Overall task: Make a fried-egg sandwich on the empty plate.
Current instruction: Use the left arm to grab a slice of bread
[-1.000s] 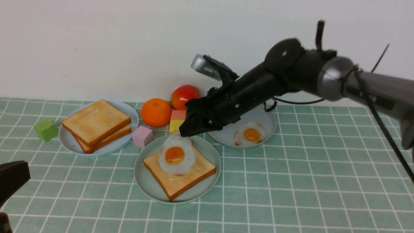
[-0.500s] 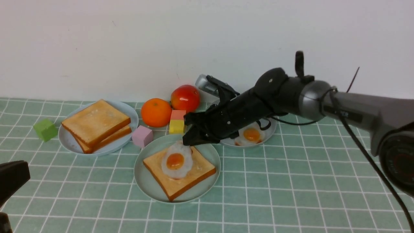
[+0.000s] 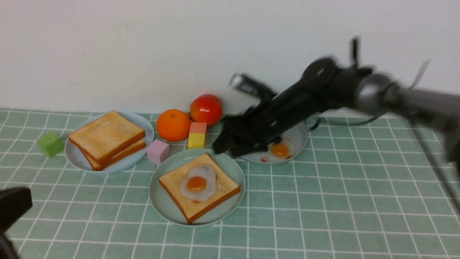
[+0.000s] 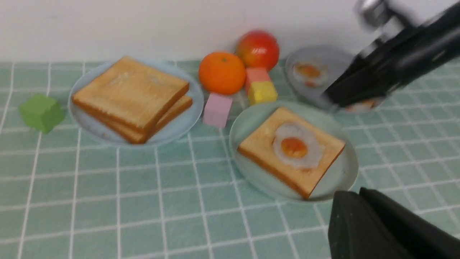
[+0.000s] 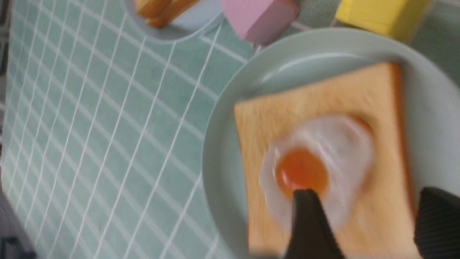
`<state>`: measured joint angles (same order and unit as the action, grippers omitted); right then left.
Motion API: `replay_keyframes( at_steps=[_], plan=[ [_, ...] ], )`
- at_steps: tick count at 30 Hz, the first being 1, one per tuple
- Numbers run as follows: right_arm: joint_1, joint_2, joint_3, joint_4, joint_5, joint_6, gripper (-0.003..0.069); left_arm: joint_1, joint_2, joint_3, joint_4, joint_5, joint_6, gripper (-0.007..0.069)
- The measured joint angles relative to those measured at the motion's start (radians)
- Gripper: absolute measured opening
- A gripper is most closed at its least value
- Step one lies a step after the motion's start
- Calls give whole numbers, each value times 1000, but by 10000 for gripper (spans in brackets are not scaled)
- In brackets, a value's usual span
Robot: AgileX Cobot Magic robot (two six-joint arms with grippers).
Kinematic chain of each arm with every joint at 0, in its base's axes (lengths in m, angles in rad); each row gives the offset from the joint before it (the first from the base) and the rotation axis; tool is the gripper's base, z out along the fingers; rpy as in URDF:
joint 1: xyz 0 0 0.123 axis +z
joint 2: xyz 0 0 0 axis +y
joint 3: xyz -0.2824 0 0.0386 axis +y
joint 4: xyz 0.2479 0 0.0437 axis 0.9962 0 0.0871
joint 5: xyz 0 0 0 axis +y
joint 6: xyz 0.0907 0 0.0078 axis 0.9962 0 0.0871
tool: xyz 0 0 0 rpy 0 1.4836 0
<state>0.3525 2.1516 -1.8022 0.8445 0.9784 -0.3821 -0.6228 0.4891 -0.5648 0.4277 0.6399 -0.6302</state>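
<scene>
The pale mint-green plate (image 3: 158,201) holds one toast slice (image 3: 222,189), and a fried egg (image 3: 198,183) lies flat on it. My right gripper (image 3: 224,151) hangs open just behind the plate, blurred and apart from the egg. In the right wrist view its fingertips (image 5: 305,201) stand wide over the egg (image 5: 316,158). Two more toast slices (image 3: 107,135) lie stacked on the light blue plate (image 3: 77,158) at the left. My left gripper (image 3: 16,203) sits shut and empty at the near left edge, its tips (image 4: 350,196) high over the table.
A second egg (image 3: 280,149) lies on the grey-blue plate (image 3: 298,138) under my right arm. An orange (image 3: 173,125), a red fruit (image 3: 205,108), a pink block (image 3: 158,151) and a red-and-yellow block (image 3: 197,135) crowd behind the mint plate. A green block (image 3: 51,144) sits far left.
My right gripper lowered the egg onto the toast, opened and drew back up and to the right. The egg now rests flat. The left gripper has stayed put.
</scene>
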Motion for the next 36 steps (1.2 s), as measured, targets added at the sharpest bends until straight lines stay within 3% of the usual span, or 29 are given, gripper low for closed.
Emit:
replay_keyframes(
  at_steps=[5,9,13,15,16,17,19,22,24,27,31,36],
  plan=[
    [-34,-253,0,-258,212,40,134,0,180,-15,-6,-7,4,0],
    [-25,-421,1,-422,254,87,-1,6,387,-99,3,-73,40,-13],
    [-23,-539,28,-507,262,146,-13,61,558,-208,-3,-98,76,-13],
    [-23,-614,72,-541,270,179,-10,118,667,-276,-38,-108,160,-13],
    [-23,-679,116,-549,272,188,-7,183,765,-346,-104,-114,277,-13],
    [-23,-686,122,-549,272,188,-6,190,775,-354,-114,-114,292,-13],
    [-23,-772,203,-546,274,191,-2,290,917,-459,-253,-110,499,-13],
    [-23,-838,272,-546,275,191,0,364,1022,-546,-361,-87,663,-13],
    [-23,-897,339,-546,278,183,1,452,1141,-634,-458,-56,833,-13],
    [-23,-972,403,-546,278,162,4,527,1278,-734,-503,-39,974,-13],
    [-23,-1032,439,-546,254,150,8,567,1369,-796,-485,-39,1070,8],
    [-23,-1074,450,-546,220,149,13,573,1430,-823,-418,-92,1146,197]
  ],
)
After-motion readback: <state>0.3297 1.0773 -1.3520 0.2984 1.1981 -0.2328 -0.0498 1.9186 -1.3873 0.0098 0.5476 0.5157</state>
